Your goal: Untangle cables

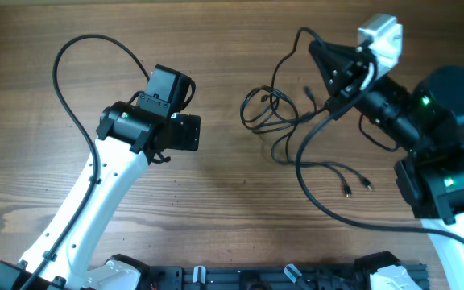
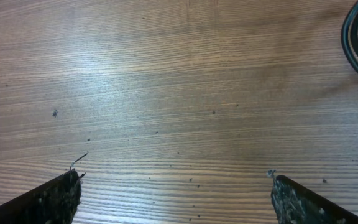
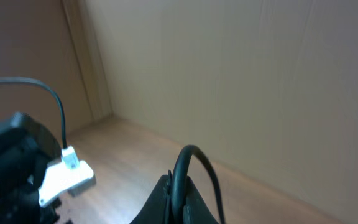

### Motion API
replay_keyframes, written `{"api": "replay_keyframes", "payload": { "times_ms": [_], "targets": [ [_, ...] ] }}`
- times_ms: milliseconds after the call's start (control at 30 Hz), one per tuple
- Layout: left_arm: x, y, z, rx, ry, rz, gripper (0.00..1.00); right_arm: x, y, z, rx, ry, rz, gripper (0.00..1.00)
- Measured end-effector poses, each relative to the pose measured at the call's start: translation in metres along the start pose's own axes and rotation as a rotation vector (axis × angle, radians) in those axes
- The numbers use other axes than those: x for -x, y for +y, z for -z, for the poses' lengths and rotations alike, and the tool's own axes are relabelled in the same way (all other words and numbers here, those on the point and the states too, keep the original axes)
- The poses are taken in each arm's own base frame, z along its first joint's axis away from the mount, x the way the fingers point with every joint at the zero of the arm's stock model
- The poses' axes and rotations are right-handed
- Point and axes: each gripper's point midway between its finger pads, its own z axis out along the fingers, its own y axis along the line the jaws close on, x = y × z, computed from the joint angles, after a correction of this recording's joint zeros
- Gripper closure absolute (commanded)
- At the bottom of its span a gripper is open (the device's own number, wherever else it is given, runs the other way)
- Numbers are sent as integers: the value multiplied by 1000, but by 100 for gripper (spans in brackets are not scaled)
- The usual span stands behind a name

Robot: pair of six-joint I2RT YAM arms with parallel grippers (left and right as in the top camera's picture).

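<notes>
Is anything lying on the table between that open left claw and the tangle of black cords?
Nothing visible. The left gripper hovers open over bare table, and the cables lie off to its right with only wood between. The right gripper is shut on one strand, held up.

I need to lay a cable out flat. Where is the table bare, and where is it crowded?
Bare wood: the front centre of the table, between the left arm and the plug ends; also far centre, left of the cables. Crowded: the cables beside the right arm.
</notes>
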Motion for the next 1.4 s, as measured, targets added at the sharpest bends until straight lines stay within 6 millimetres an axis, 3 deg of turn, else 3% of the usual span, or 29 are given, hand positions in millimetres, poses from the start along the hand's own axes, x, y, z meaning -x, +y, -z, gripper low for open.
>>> {"api": "replay_keyframes", "payload": {
  "times_ms": [300, 633, 1000, 1100, 1233, 1333, 1400],
  "targets": [
    [0, 0, 0, 0, 1, 0, 0, 45, 4, 6, 12, -178, 5, 96],
    [0, 0, 0, -1, -1, 0, 0, 116, 19, 31, 79, -472, -11, 96],
    [0, -1, 0, -3, -1, 0, 0, 155, 22, 55, 89, -657, -59, 96],
    [0, -1, 0, -3, -1, 0, 0, 160, 17, 58, 70, -686, -78, 96],
    [0, -1, 0, -3, -1, 0, 0, 154, 9, 48, 55, -670, -104, 96],
    [0, -1, 0, -3, -1, 0, 0, 128, -6, 21, 22, -560, -167, 96],
    [0, -1, 0, -3, 0, 0, 0, 96, -19, -4, -9, -432, -235, 96]
  ]
}}
